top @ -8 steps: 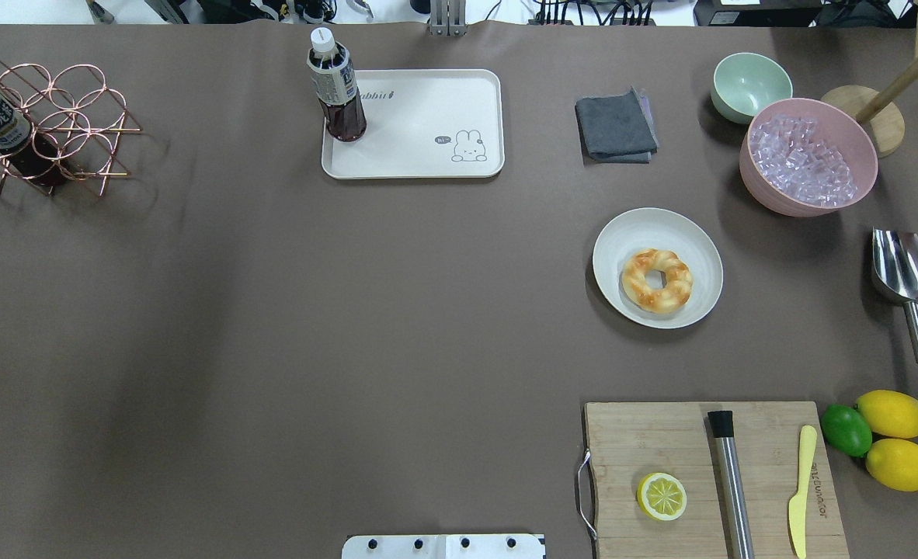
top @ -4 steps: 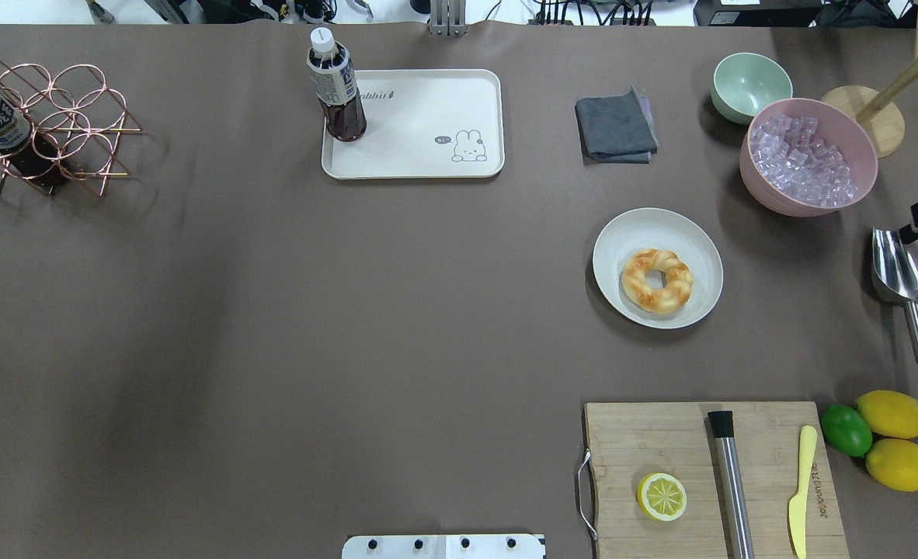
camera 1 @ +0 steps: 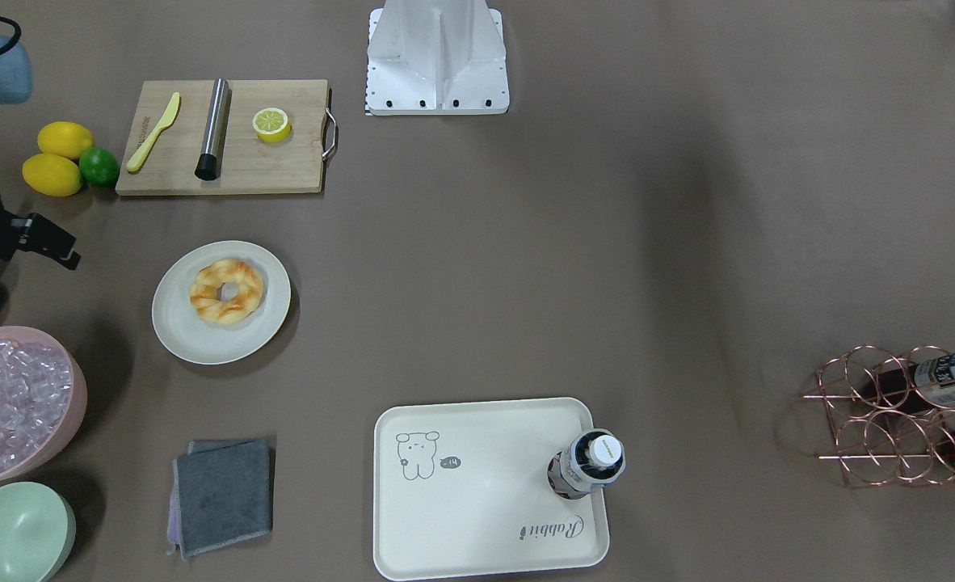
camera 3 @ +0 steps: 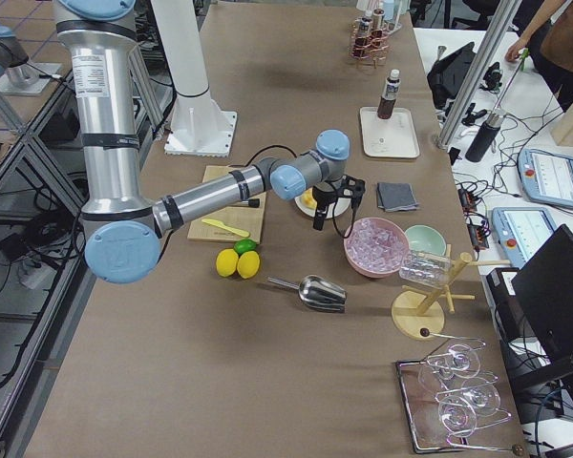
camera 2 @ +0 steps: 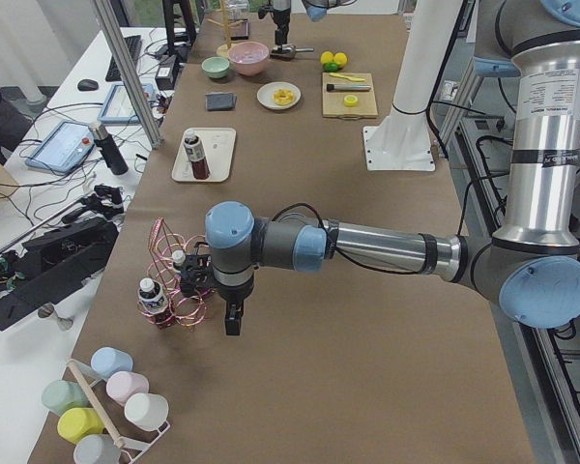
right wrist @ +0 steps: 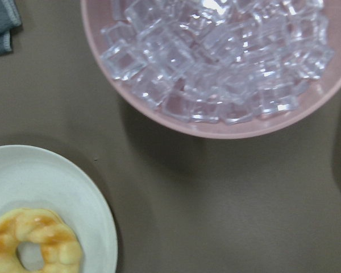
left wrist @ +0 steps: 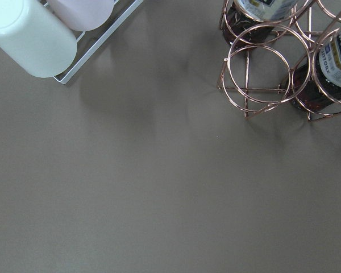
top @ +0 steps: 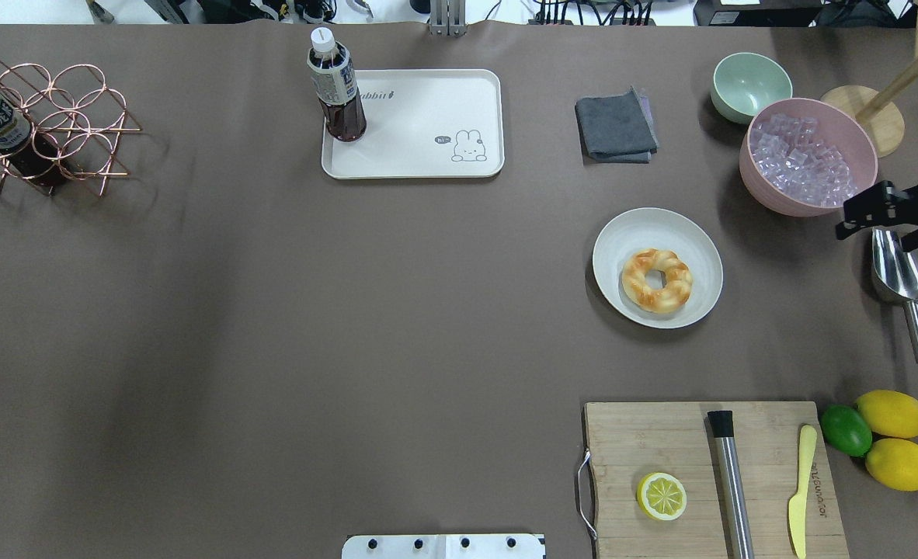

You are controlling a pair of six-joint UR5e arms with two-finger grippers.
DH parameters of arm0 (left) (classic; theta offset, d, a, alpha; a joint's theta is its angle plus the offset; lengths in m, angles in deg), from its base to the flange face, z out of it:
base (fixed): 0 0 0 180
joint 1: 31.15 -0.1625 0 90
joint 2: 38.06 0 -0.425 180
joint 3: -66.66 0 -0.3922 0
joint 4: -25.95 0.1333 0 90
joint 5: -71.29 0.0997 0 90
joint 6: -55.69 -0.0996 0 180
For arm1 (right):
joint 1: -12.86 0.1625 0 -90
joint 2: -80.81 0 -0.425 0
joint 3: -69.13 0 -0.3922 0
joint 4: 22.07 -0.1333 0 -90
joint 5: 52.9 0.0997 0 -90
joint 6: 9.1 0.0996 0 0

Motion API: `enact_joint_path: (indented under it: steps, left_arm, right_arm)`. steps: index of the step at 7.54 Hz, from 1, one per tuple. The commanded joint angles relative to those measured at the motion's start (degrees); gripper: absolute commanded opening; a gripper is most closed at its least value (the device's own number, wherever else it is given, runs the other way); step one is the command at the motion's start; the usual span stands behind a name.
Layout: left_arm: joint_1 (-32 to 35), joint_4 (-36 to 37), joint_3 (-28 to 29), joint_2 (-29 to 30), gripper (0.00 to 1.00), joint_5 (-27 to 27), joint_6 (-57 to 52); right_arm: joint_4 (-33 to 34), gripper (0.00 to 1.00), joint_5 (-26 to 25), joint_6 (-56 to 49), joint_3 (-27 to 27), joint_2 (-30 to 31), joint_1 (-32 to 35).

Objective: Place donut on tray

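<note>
The donut [top: 657,280], a golden twisted ring, lies on a round off-white plate [top: 622,241] right of the table's middle; it also shows in the right wrist view [right wrist: 34,244]. The cream tray [top: 428,116] with the rabbit drawing sits at the far middle, with a dark drink bottle [top: 336,89] upright on its left corner. My right gripper [top: 878,233] hovers at the right edge over the metal scoop [top: 904,279], well right of the donut, open and empty. My left gripper [camera 2: 234,319] shows only in the exterior left view, by the wire rack; I cannot tell its state.
A pink bowl of ice cubes [top: 808,155] and a green bowl [top: 750,85] stand at the far right, a grey cloth [top: 616,126] between them and the tray. A cutting board [top: 661,442] with a half lemon [top: 662,496] is near right. A copper rack [top: 47,128] stands far left.
My right gripper has come in from the right edge of the overhead view and moved left, above the scoop. The donut, plate and tray have not moved.
</note>
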Motion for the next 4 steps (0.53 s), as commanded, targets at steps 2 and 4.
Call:
enact_joint_path:
  steps: [2,4]
  left_arm:
    - [-0.03,-0.07,0.0,-0.09,0.99,0.0,0.0]
    - [-0.03,-0.07,-0.18,-0.27,0.99,0.0,0.0]
  right_arm:
    - [-0.94,0.99,-11.15,12.64,1.08,-5.13,-11.22]
    - [-7.25,0.99,-11.71,13.1,3.97,-4.18,-11.69]
